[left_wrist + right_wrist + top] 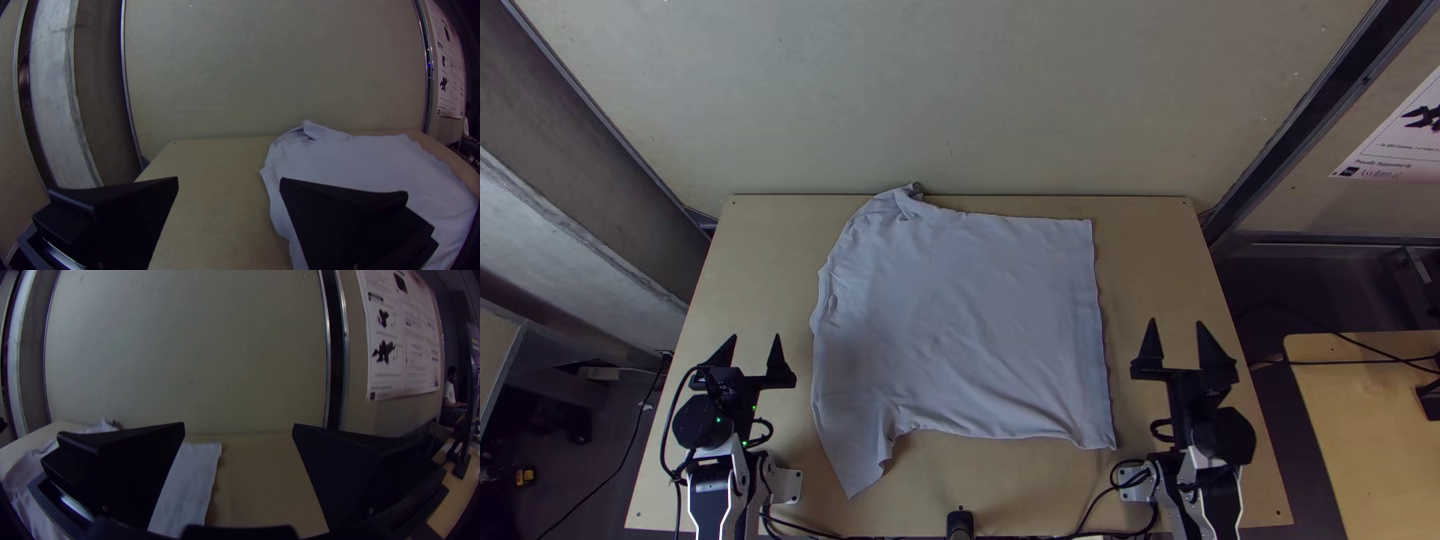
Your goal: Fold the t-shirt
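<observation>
T-shirt in pale lilac-grey lies spread over the middle of the bench, unfolded, with shallow wrinkles running across its body. On the right its edge is nearly straight, running from a far corner down to a near one that sits just beside the right gripper. On the left the outline is rounder and a little ruffled. At the far left a sleeve is bunched into a small crumpled peak at the bench's far edge, while the other sleeve juts toward the near edge as a long, tapering flap. The left gripper is over the bench on the shirt's left side, apart from the cloth, its fingers spread wide with nothing between them. The right gripper is on the opposite side, also clear of the cloth, its fingers likewise wide apart and holding nothing. Both point toward the far edge. Beyond that edge stands a plain pale wall, and a printed poster hangs to the right.
</observation>
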{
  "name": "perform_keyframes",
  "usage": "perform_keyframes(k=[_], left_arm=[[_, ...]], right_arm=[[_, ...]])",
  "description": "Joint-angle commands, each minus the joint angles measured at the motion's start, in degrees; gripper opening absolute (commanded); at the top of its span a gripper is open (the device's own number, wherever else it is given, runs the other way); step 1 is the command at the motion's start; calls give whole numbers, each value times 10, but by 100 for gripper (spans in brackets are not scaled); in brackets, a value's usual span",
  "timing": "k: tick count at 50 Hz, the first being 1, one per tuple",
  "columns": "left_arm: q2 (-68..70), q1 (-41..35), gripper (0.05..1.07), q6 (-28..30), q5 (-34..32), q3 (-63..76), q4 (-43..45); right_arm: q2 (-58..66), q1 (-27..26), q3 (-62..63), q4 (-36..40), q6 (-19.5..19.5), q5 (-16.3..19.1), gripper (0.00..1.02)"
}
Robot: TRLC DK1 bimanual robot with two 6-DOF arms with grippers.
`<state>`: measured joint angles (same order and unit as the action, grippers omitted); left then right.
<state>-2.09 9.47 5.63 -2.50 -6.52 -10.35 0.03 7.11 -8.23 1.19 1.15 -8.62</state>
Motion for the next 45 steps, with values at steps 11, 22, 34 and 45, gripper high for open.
perform_keyframes(k=[11,22,34,45], left_arm=[[-189,-3,103,-4,1,-158,49],[-357,-11,103,-18,1,-325,44],[-487,-51,103,-29,1,-476,29],[-601,-74,103,-31,1,-617,-10]], right_arm=[[72,8,-130,-30,-45,-4,99],[190,21,-225,-58,-50,-4,99],[346,21,-330,-73,-48,-4,99],[462,27,-427,-62,-47,-4,99]])
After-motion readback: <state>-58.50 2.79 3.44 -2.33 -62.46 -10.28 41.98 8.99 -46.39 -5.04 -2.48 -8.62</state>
